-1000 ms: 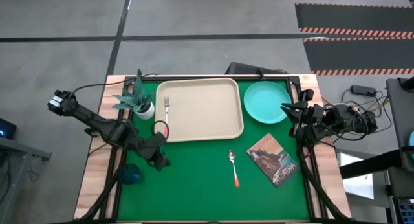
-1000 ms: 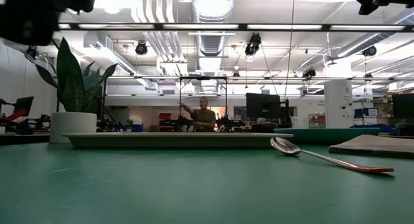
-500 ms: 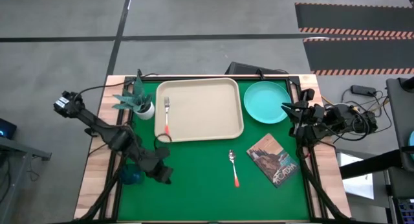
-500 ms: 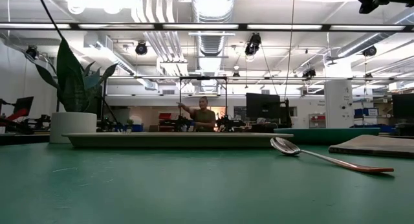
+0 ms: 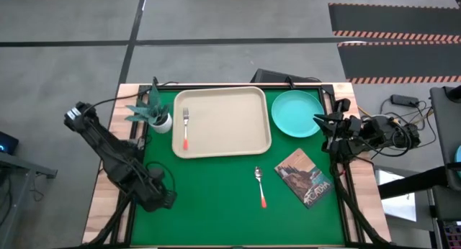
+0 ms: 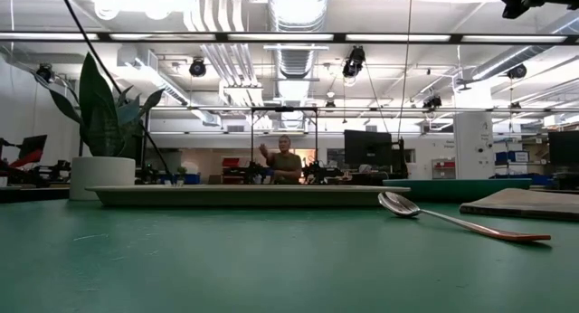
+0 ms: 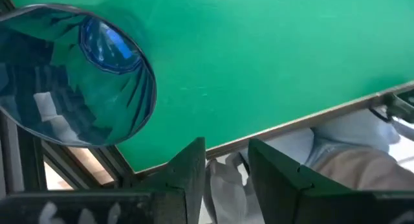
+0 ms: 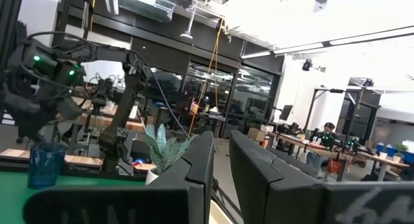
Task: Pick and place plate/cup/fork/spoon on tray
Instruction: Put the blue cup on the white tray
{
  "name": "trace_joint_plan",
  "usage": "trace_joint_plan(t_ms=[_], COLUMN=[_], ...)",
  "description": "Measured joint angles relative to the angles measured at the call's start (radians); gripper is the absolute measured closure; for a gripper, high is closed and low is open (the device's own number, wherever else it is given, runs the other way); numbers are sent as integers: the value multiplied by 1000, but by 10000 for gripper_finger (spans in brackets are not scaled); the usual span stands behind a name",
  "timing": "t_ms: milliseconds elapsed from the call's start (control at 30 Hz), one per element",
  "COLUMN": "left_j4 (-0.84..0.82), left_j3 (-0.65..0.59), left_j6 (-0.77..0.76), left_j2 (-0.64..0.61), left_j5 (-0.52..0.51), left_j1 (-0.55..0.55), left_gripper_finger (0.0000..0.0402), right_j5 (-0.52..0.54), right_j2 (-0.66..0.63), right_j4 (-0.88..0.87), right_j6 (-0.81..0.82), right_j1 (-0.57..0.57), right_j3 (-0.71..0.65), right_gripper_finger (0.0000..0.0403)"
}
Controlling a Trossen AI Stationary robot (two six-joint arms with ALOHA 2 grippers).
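The beige tray (image 5: 223,123) lies at the middle far side of the green mat, and the fork (image 5: 185,127) lies on its left part. The turquoise plate (image 5: 297,112) rests on the mat to the tray's right. The spoon (image 5: 260,186) lies on the mat nearer than the tray. The blue cup (image 7: 71,75) stands upright near the near left corner; in the high view my left arm covers it. My left gripper (image 5: 163,200) hovers beside and above the cup, slightly open and empty (image 7: 226,179). My right gripper (image 5: 319,125) waits shut at the right edge, by the plate.
A white pot with a green plant (image 5: 157,114) stands left of the tray. A brown book (image 5: 304,177) lies right of the spoon. The mat between the cup and the spoon is bare. A person (image 6: 286,164) stands far off in the room behind.
My left gripper has gone from the tray's near left corner toward the table's near edge and then to the left, ending up over the cup. Nothing on the table has moved.
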Motion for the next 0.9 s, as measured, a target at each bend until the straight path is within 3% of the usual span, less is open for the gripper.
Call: trace_joint_plan(t_ms=[900], left_j4=[-63], left_j3=[-11], left_j6=[-17], left_j2=[28], left_j5=[1], left_j1=[-5], left_gripper_finger=[299], right_j5=[0], right_j2=[0], right_j4=[0], right_j6=[10], right_j1=[0], right_j3=[-1], right_gripper_finger=[360])
